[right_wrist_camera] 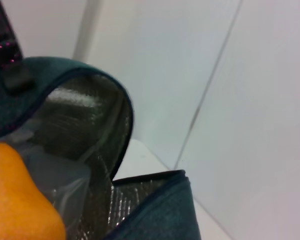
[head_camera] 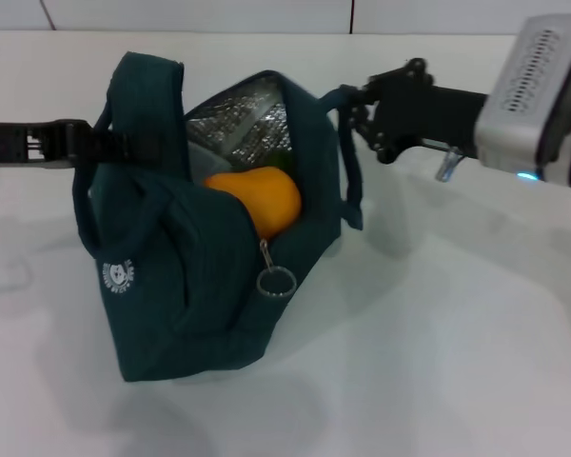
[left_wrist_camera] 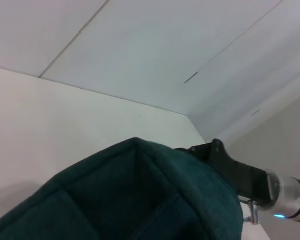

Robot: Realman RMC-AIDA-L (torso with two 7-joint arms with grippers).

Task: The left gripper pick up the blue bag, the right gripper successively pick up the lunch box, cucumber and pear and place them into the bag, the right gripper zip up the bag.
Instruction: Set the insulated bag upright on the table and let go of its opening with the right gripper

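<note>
The blue bag [head_camera: 190, 276] stands open on the white table, its foil lining [head_camera: 243, 119] showing. The orange pear [head_camera: 262, 195] lies in the mouth of the bag. Behind it shows a green sliver of the cucumber [head_camera: 284, 160]. In the right wrist view the clear lunch box [right_wrist_camera: 65, 170] sits inside, beside the pear [right_wrist_camera: 15, 200]. My left gripper [head_camera: 109, 143] reaches in from the left and is shut on the bag's left top edge at the handle. My right gripper [head_camera: 357, 107] grips the bag's right handle, just outside the opening.
The zipper's metal ring pull [head_camera: 276, 281] hangs down the bag's front under the pear. A white round logo [head_camera: 117, 274] marks the left side. White table [head_camera: 438, 333] surrounds the bag; a white wall [head_camera: 266, 14] stands behind.
</note>
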